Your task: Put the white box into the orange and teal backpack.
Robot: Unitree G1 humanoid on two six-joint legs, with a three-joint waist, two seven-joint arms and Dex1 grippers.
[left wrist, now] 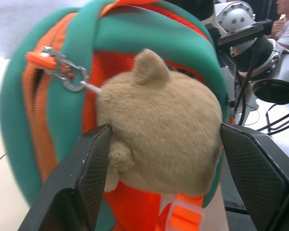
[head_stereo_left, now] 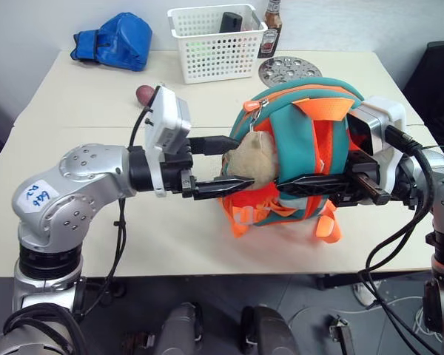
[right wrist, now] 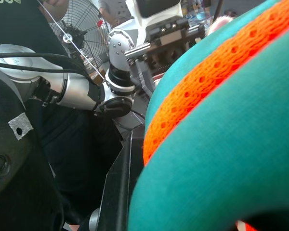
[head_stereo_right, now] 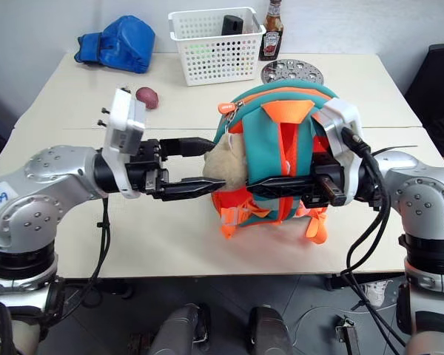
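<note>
The bright orange fabric backpack with teal trim [head_stereo_left: 296, 159] stood upright near the middle of the pale counter [head_stereo_left: 81, 111], probably propped so its zip stayed reachable. The right hand [head_stereo_right: 281, 185], jaws pinched narrow, gripped a strap on the padded back panel, seemingly to steady the soft bag. The left hand [head_stereo_left: 222, 166] stood with its two black fingers spread wide on either side of the fuzzy tan plush toy [left wrist: 159, 134] clipped to the zipper pull, holding nothing. The flat white box could not be made out on the counter; whether it lay inside the backpack could not be told. Behind stood a rigid white perforated plastic basket [head_stereo_left: 218, 44] and a blue boxing glove.
</note>
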